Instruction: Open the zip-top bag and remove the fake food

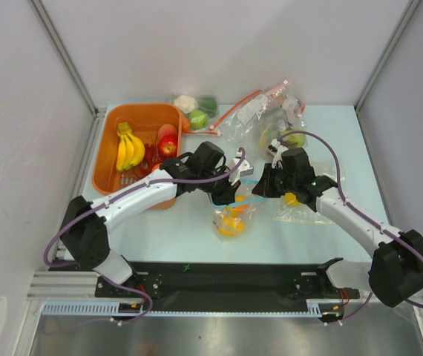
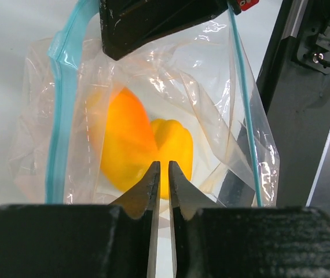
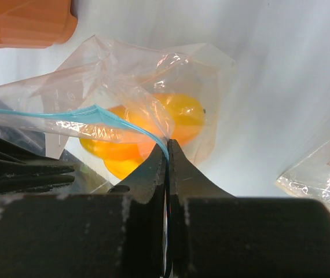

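The zip-top bag (image 1: 234, 211) hangs between my two grippers above the table, its teal-blue zip strip (image 1: 247, 200) stretched apart and the mouth open. Yellow-orange fake food (image 1: 230, 224) lies in its bottom. The left wrist view looks down into the bag (image 2: 223, 133) at an orange piece (image 2: 124, 139) and a yellow piece (image 2: 173, 142). My left gripper (image 2: 164, 168) is nearly shut, reaching into the bag's open mouth. My right gripper (image 3: 167, 145) is shut on the teal strip (image 3: 104, 113); fruit (image 3: 182, 113) shows behind it. A yellow banana bunch (image 1: 130, 148) lies in the orange basket.
The orange basket (image 1: 111, 126) at back left also holds a red apple (image 1: 167, 146). A green apple (image 1: 198, 119) and a clear bag with a red strip (image 1: 260, 111) lie at the back. Another clear bag (image 1: 294, 211) lies under my right arm.
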